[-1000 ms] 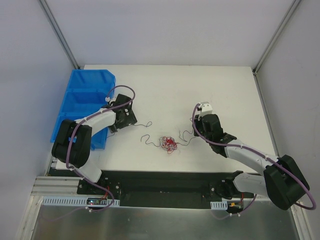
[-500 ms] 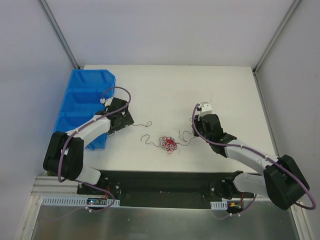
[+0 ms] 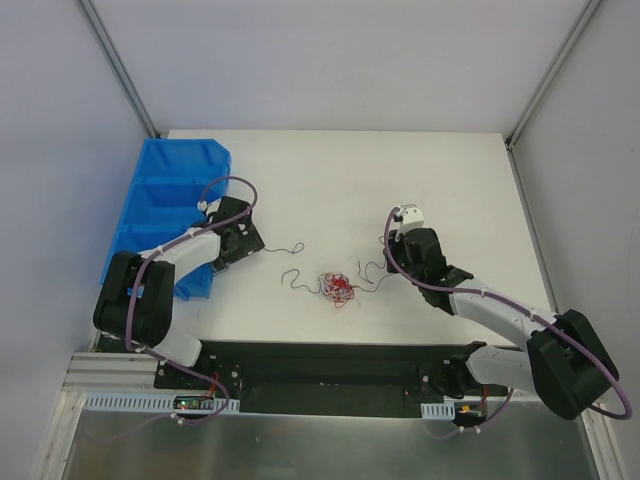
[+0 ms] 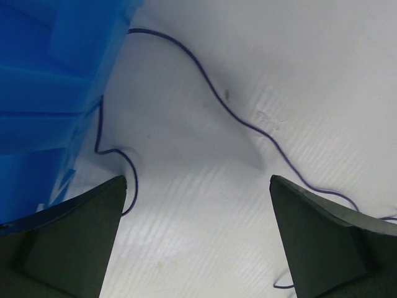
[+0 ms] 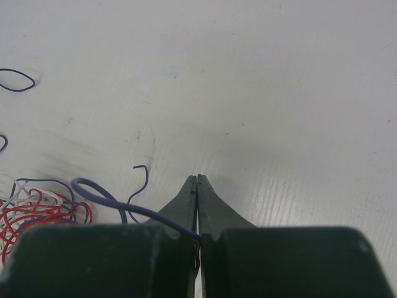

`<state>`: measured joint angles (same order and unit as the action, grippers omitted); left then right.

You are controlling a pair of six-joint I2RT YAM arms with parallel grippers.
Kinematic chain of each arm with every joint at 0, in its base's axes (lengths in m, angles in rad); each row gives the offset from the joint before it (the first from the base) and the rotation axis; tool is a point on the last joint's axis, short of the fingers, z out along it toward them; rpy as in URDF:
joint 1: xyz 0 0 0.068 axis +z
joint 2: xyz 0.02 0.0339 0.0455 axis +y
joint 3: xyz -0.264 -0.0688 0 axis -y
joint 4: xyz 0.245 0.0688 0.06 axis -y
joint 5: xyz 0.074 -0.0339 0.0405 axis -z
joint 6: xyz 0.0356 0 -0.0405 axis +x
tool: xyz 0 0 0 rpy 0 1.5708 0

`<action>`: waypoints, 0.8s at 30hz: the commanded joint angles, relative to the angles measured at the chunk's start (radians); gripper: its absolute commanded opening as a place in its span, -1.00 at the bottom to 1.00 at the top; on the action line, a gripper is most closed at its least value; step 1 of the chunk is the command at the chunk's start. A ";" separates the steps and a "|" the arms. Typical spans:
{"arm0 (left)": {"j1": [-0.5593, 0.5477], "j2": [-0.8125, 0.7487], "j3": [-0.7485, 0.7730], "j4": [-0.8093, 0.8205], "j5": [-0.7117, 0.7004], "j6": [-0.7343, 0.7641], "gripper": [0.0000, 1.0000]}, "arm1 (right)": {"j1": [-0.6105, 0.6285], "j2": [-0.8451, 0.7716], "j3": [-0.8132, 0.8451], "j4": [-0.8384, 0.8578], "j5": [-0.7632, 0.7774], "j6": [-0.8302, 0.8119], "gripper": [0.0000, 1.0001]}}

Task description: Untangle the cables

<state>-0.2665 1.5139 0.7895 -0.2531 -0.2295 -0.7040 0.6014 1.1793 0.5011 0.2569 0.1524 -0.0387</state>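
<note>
The cables (image 3: 338, 288) lie as a small clump of red, dark and pale curly wires on the white table between the arms, with loose dark strands trailing left and right. The clump (image 5: 37, 208) shows at the lower left of the right wrist view. My right gripper (image 3: 395, 258) stands just right of the clump. Its jaws (image 5: 197, 177) are shut, and a dark cable (image 5: 99, 192) looping out of the clump is pinched deep between them. My left gripper (image 3: 241, 240) is by the blue bin, open (image 4: 197, 180) over bare table. A thin dark cable (image 4: 248, 121) runs across ahead of it.
A blue bin (image 3: 165, 195) with several compartments stands at the table's left edge; its wall (image 4: 43, 93) is close on the left of my left gripper. Another single dark strand (image 3: 293, 278) lies left of the clump. The metal frame posts rise at the back corners.
My left arm has shifted slightly left toward the blue bin, its gripper still open. The right arm and the clump have not moved.
</note>
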 commanded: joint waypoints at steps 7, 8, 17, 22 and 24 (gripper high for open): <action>0.010 0.138 0.089 0.045 0.128 -0.087 0.98 | -0.003 -0.012 0.034 0.035 -0.007 -0.004 -0.99; 0.010 0.156 0.106 0.035 0.130 -0.101 0.98 | -0.005 -0.012 0.034 0.035 -0.007 -0.006 -0.99; -0.019 0.311 0.296 -0.202 0.045 -0.176 0.93 | -0.005 -0.012 0.034 0.035 -0.005 -0.009 -0.99; -0.036 0.377 0.399 -0.317 -0.004 -0.190 0.93 | -0.005 -0.013 0.034 0.036 -0.011 -0.009 -0.99; -0.048 0.396 0.433 -0.333 -0.022 -0.186 0.98 | -0.005 -0.012 0.034 0.035 -0.014 -0.009 -0.99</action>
<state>-0.2897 1.8400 1.1866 -0.4381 -0.2237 -0.8471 0.6006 1.1793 0.5011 0.2569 0.1486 -0.0391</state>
